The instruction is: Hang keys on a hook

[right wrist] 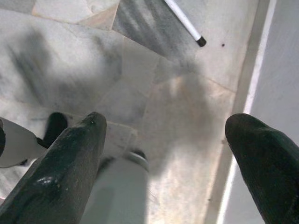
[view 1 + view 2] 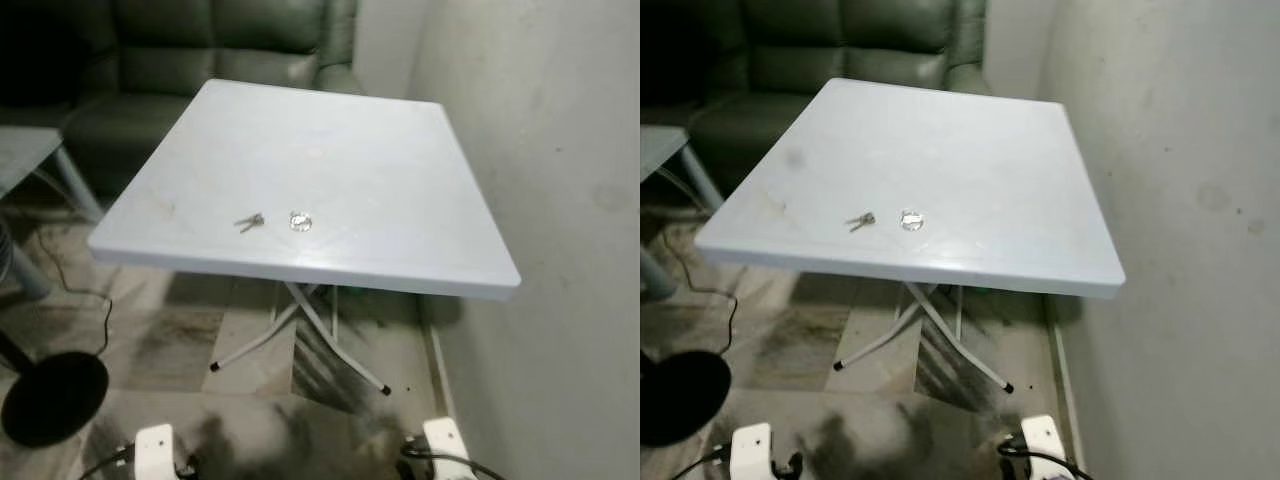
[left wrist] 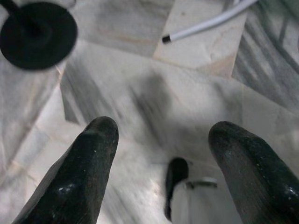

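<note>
A small bunch of keys (image 2: 251, 221) lies near the front edge of a white square table (image 2: 400, 190), with a small clear round hook piece (image 2: 300, 221) just to its right. Both arms hang low beside my body. My left gripper (image 3: 161, 135) is open and points down at the marble floor, nothing between its fingers. My right gripper (image 1: 168, 128) is also open over the floor, close to the wall.
A grey wall (image 2: 560, 200) runs along the table's right side. A dark green sofa (image 2: 200, 50) stands behind the table. A black round stand base (image 2: 55, 395) with a cable sits on the floor at left, and crossed white table legs (image 2: 300, 335) are under the table.
</note>
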Controlling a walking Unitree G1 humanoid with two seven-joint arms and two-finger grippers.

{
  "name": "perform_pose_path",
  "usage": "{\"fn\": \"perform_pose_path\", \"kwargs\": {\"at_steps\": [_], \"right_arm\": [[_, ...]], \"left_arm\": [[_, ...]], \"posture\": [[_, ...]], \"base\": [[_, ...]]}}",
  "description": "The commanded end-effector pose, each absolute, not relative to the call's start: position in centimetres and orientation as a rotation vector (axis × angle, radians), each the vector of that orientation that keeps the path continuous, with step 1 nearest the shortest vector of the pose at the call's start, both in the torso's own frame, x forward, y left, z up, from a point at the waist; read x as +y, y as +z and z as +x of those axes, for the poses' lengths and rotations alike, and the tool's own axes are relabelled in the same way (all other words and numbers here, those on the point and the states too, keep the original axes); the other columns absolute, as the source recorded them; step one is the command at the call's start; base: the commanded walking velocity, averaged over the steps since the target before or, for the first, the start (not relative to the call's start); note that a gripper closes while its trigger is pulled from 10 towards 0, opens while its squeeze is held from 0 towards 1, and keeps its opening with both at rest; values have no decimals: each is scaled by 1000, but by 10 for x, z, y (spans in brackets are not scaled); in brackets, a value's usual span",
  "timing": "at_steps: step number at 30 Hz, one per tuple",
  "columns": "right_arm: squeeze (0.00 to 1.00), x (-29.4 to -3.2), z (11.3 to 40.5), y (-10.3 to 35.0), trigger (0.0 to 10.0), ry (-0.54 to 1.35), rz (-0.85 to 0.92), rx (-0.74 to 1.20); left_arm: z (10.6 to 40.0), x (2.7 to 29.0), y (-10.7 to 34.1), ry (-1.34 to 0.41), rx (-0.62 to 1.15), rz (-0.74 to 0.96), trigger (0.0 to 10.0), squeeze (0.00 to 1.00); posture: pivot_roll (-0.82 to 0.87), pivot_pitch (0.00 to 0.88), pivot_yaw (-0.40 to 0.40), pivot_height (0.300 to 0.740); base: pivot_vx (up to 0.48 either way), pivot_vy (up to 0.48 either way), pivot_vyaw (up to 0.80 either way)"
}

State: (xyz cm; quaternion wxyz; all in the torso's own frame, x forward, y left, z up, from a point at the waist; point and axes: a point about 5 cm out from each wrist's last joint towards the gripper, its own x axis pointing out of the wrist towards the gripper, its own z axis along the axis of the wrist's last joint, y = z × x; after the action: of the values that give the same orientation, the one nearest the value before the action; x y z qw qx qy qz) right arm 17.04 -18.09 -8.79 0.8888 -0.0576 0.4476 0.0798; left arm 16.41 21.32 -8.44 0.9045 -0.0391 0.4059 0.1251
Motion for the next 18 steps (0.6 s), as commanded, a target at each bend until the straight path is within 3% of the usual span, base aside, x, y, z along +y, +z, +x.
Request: {"fn": "perform_pose_path", "kwargs": {"at_steps": [1,18], "right_arm": [[0,-192,165,-89,10000,137,-128,952],[0,-192,165,-89,10000,137,-125,951]], "left_arm": [[160,205,-88,241,861,-98,10000,0],[159,205,-89,244,871,-96,10000,0]], "posture": [[-66,0,-36,740],[-65,0,-36,740]], "base": [[0,480,0],[0,480,0]]}}
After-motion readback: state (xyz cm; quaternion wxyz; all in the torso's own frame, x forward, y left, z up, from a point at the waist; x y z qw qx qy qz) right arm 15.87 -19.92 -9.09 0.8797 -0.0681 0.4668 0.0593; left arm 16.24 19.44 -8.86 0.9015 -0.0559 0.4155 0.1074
